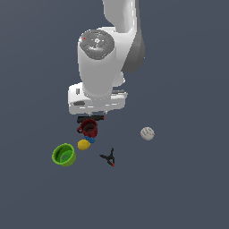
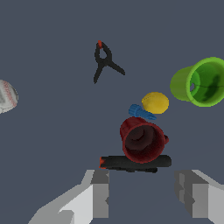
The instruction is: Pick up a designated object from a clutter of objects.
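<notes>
Looking down from the wrist, we saw the gripper spread wide, its two grey fingers well apart and holding nothing. Just beyond the fingertips lay a black marker with a red tip, stretched across the gap. The dark red mug sat right behind that marker, touching it, its dark inside facing the camera. Just past the mug were a blue bit and a yellow ball, close together. The bright green bowl stood farther off to one side, a black clamp farther still, and the white baseball well apart on the bench.
</notes>
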Motion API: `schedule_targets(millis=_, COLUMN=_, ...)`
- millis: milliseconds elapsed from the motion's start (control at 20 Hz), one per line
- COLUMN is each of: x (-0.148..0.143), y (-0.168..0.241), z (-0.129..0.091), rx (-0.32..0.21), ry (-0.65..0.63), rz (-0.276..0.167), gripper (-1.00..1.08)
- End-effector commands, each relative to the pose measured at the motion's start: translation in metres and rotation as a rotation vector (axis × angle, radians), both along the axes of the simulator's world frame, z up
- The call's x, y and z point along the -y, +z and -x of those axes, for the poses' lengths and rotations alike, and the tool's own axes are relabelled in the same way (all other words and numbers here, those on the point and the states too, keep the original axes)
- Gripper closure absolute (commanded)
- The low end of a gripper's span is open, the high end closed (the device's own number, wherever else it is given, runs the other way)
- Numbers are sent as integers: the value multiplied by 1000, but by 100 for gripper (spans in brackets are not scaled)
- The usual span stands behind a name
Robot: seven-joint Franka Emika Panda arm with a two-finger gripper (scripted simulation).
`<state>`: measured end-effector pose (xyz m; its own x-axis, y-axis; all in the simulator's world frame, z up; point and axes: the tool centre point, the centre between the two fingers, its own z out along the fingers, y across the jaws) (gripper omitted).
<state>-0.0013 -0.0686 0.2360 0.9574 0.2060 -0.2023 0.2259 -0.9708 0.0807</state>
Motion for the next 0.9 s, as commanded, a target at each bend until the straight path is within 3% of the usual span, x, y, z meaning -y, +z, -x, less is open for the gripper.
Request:
schedule_targets(millis=0, x=9, y=-14, z=-2, rx=-41, ry=72, rz=10, gripper=-20)
schedule_targets(millis=850, x=67, y=-110, z=-7, rx=-335, ry=530, rz=26, gripper=-20)
